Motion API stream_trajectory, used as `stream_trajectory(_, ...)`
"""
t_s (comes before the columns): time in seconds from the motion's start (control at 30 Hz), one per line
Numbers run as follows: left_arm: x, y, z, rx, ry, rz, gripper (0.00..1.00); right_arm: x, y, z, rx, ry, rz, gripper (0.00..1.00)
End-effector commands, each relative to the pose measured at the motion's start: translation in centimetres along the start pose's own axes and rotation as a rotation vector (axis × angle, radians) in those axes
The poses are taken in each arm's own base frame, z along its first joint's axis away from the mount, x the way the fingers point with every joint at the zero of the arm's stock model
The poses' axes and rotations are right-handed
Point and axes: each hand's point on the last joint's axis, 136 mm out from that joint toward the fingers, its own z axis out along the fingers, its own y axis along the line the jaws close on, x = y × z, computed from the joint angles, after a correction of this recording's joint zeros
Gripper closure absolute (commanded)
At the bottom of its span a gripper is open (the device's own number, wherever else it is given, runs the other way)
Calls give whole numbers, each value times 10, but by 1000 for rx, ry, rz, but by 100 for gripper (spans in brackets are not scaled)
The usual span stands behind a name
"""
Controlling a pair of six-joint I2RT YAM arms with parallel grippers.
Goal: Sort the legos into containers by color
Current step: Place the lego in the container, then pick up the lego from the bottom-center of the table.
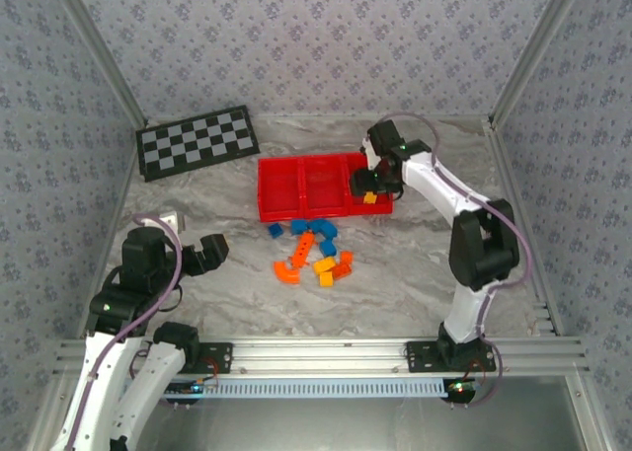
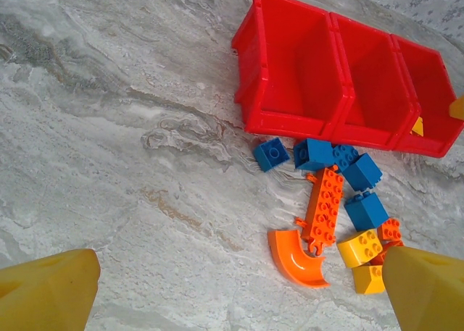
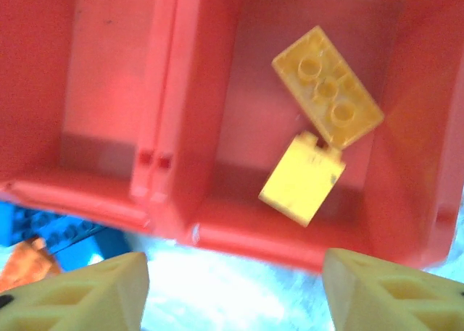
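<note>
The containers (image 1: 265,189) are three red bins in a row at mid-table, also seen in the left wrist view (image 2: 290,70). Loose legos (image 1: 314,249) lie just in front of them: blue bricks (image 2: 319,155), a long orange plate (image 2: 324,204), a curved orange piece (image 2: 293,255) and yellow bricks (image 2: 360,246). My right gripper (image 1: 367,187) hangs over the rightmost bin, open with nothing between its fingers (image 3: 235,287). Two yellow bricks (image 3: 328,95) (image 3: 301,179) lie inside that bin. My left gripper (image 1: 202,254) is open near the front left, apart from the pile (image 2: 243,287).
A black-and-white checkered board (image 1: 196,141) lies at the back left. A small white piece is part of the left arm's wrist. Patterned walls close the table on three sides. Bare marble-look tabletop stretches left of the pile.
</note>
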Motion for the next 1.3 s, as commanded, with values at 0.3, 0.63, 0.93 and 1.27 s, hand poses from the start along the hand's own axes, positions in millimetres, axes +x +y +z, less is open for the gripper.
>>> stream_trajectory(0.3,1,-7,2,38,11,14,0,106,55,-45,-82,2,166,12)
stream_trajectory(0.63,4,-8,6,37,33,12,0,189,129,-33,-144,123,154,1)
stream_trajectory(0.93,4,-10,5,50,35,14,0,215,173,4,-189,185,127,8)
stream_trajectory(1.27,6,-12,4,54,39,24,0,222,179,26,-128,248,74,14)
